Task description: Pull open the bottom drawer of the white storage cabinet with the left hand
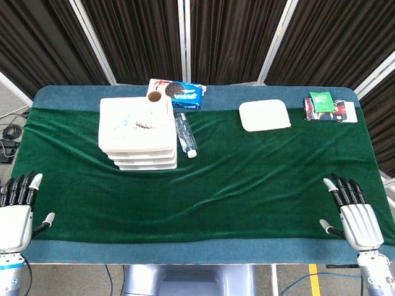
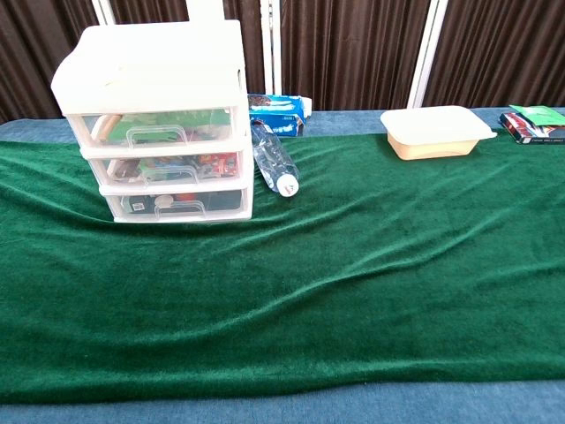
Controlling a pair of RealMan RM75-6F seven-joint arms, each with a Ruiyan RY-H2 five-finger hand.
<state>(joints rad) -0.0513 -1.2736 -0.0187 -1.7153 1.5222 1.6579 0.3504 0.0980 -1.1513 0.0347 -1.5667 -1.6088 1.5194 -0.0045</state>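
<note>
- Head view: left robot hand (image 1: 17,213) and right robot hand (image 1: 355,216) lay empty, fingers apart, at the desk (image 1: 203,250) edge; cabinet (image 1: 137,132) stood far-left.
- Chest view: bottom drawer (image 2: 177,204) was closed; hooking its handle (image 2: 180,207) and pulling straight seemed best.

Left hand (image 1: 15,213) and right hand (image 1: 356,216) low at near corners, fingers extended and apart, holding nothing.
</note>
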